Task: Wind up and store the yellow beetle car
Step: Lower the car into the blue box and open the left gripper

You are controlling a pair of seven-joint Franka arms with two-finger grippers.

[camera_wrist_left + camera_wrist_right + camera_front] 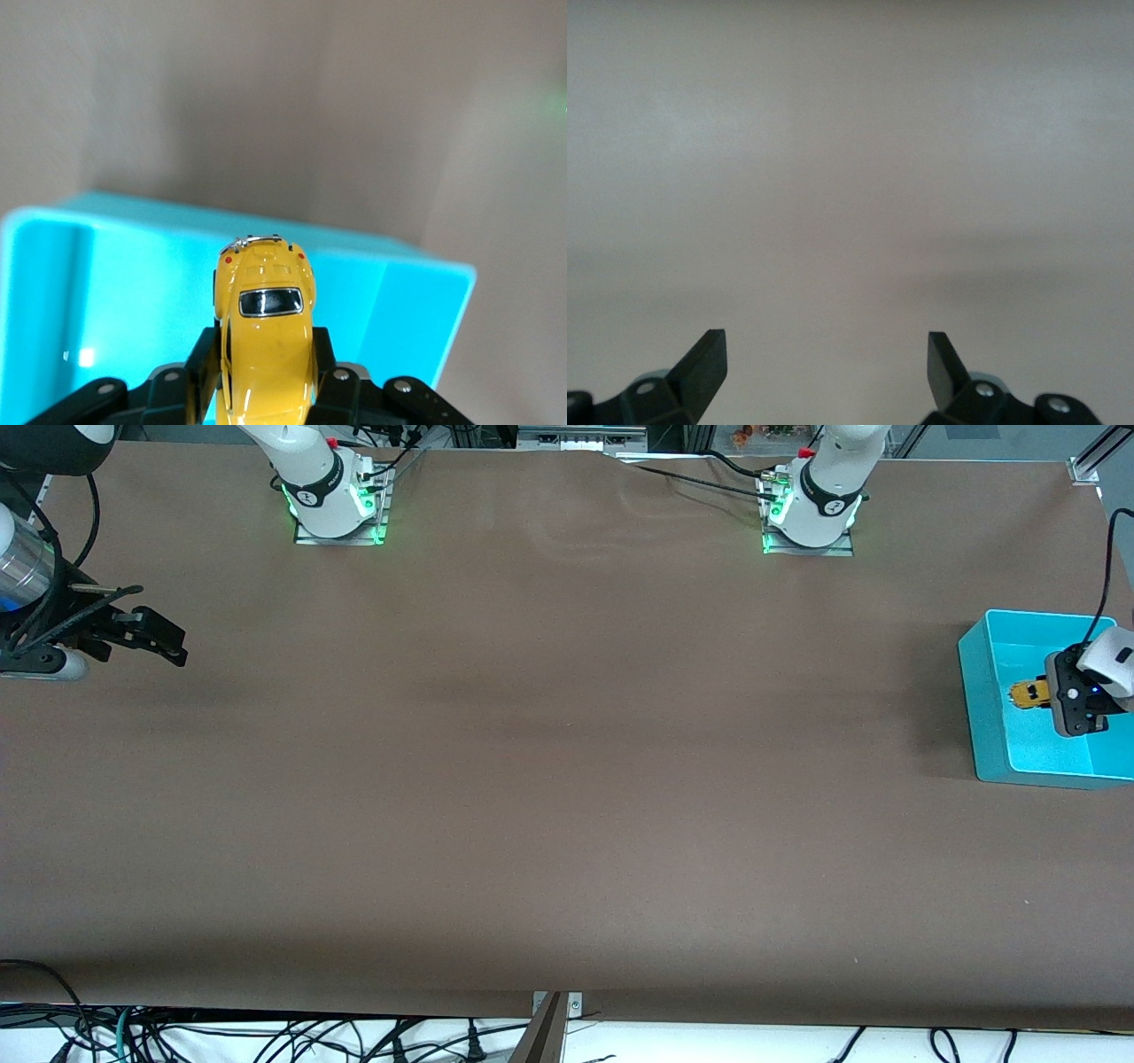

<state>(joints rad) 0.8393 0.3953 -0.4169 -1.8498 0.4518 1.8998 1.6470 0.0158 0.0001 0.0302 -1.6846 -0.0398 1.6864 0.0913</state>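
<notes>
While the left gripper [1050, 695] hung over the turquoise bin [983, 691], its two black fingers [199, 367] were clamped on the sides of the yellow beetle car [1029, 693]. One car was present. Its body was glossy, rounded and beetle-shaped, with a dark rear window and two small red tail lights visible in the left wrist view [264, 332]. The car was held in the air above the bin's interior, its tail pointing away from the gripper body.

One bin was present. It was a rectangular, smooth-walled plastic container, open at the top, standing at the left arm's end of the table [567, 779]. Apart from the gripper and the car over it, the visible floor of the bin showed plain turquoise; whether anything lay under the gripper could not be told.

The right gripper [168, 642] waited above the table at the right arm's end, well apart from the bin. Its two dark, wedge-tipped fingers [704, 359] stood wide apart with nothing between them, over bare table surface.

The table carried a matte brown covering, flat and uniform. Two white arm bases [332, 496] stood along the table edge farthest from the front camera, each lit green at its foot.
</notes>
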